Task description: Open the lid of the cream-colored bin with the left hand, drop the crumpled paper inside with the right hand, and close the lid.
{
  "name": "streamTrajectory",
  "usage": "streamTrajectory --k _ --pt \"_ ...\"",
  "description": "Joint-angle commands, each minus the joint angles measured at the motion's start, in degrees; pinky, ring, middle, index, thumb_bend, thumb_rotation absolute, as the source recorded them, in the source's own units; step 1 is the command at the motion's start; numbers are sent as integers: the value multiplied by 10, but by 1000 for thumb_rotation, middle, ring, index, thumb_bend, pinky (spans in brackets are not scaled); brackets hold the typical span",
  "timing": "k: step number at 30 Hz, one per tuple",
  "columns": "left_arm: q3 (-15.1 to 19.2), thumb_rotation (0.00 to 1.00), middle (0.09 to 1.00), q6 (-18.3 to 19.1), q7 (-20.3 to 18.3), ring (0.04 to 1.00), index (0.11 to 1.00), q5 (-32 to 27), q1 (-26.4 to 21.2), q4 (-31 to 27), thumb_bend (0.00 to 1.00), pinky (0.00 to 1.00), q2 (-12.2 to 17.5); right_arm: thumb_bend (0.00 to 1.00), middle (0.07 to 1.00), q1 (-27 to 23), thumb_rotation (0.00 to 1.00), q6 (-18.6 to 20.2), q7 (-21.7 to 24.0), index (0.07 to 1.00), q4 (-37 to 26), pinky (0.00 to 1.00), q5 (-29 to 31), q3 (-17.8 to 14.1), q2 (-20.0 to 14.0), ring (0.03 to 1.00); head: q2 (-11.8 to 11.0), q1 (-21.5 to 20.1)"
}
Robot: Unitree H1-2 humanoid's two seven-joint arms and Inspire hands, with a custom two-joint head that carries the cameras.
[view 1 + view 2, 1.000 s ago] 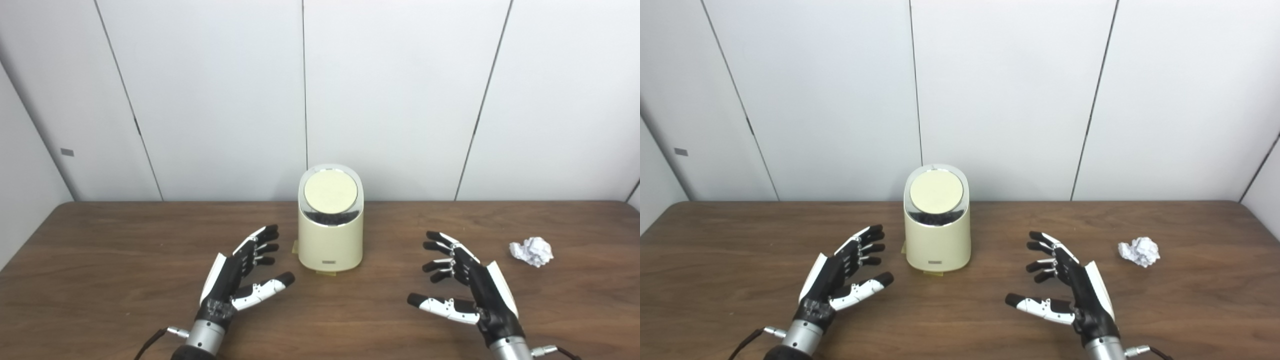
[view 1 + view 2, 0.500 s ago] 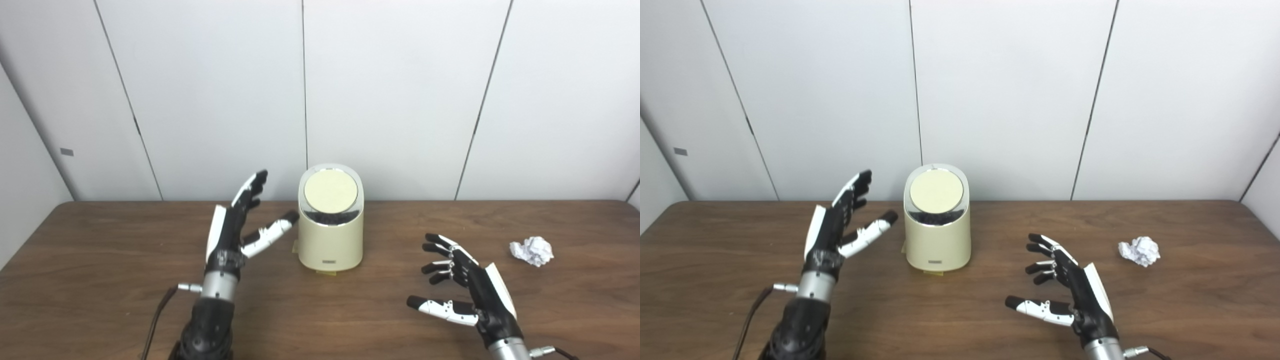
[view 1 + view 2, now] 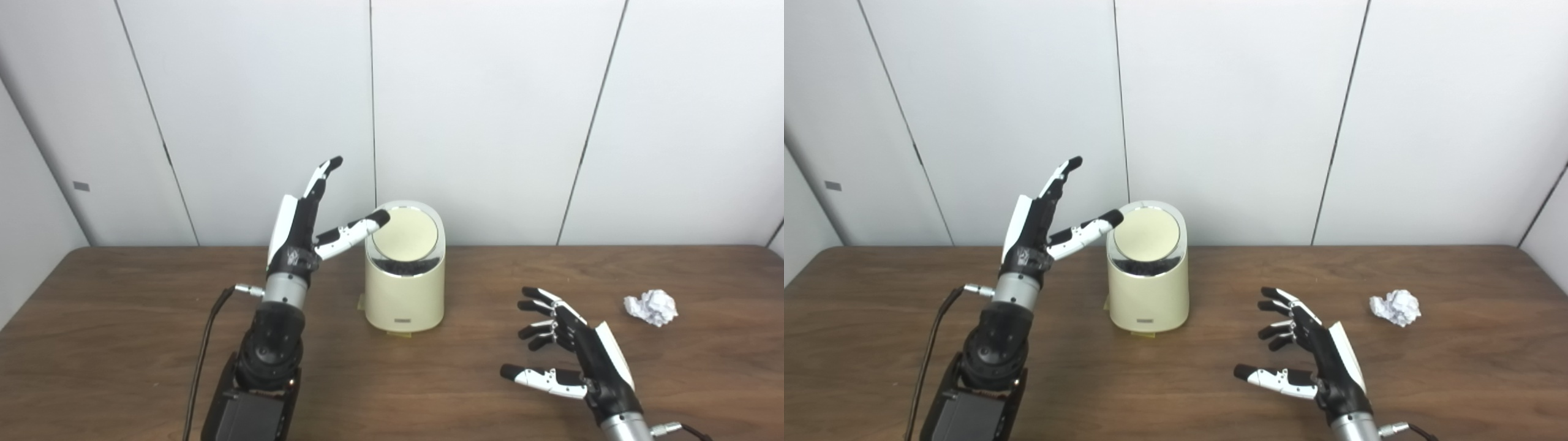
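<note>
At the bin point(image 3: 405, 288), I am holding my left robot hand point(image 3: 301, 227) spread beside the closed lid point(image 3: 405, 234); my right robot hand point(image 3: 576, 355), spread, is waiting near the untouched paper point(image 3: 651, 307).

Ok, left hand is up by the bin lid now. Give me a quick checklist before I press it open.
1. Lid shut, ready to open: ok.
2. Left hand open and raised beside the bin, thumb tip at the lid's left rim: ok.
3. Thumb actually touching the lid: cannot tell.
4. Right hand open, holding nothing, low over the table: ok.
5. Crumpled paper on the table, right of the right hand, not yet picked up: not ok for the drop.
6. Bin upright: ok.
</note>
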Motion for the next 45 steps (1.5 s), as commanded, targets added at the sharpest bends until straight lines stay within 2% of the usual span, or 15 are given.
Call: streamTrajectory --k 1,4,7,9,14,21,28,40,45 --pt "-10 458 1000 -1 16 1000 999 28 -44 6 948 912 5 712 766 -19 237 -23 -11 812 -10 484 -1 -1 -3 582 1 -2" --pt "-23 461 1000 11 17 1000 1000 53 -61 26 991 950 10 714 763 -19 226 -21 -13 808 -10 484 0 -1 -1 581 -1 -2" --pt "-38 469 1000 22 14 1000 1000 77 -76 42 1000 948 17 719 762 -18 236 -26 -15 805 -6 483 -1 1 0 579 -9 -5" --pt "-48 466 1000 32 11 1000 1000 94 -82 46 1000 980 23 723 764 -17 244 -32 -16 805 -3 484 -2 2 0 577 -13 -8" --pt "-64 399 1000 52 -1 1000 1000 115 -97 52 1000 1000 34 730 770 -15 264 -29 -19 812 -8 488 -1 5 1 582 -15 -14" --pt "-75 308 1000 51 -5 1000 1000 123 -112 64 1000 1000 45 702 776 -14 214 -23 -23 819 -13 495 -7 8 4 584 -11 -15" --pt "-94 256 1000 53 -1 1000 1000 150 -120 69 1000 1000 55 713 776 -14 238 -11 -21 820 -21 501 -3 8 7 588 -9 -17" --pt "-131 252 1000 68 -12 1000 1000 210 -126 80 1000 1000 68 720 773 -18 234 -12 -24 813 -22 487 -6 8 15 570 -4 -20" --pt "-149 233 1000 77 -39 1000 1000 230 -130 80 1000 1000 76 719 777 -18 242 -7 -24 815 -28 494 -6 9 18 576 0 -24"
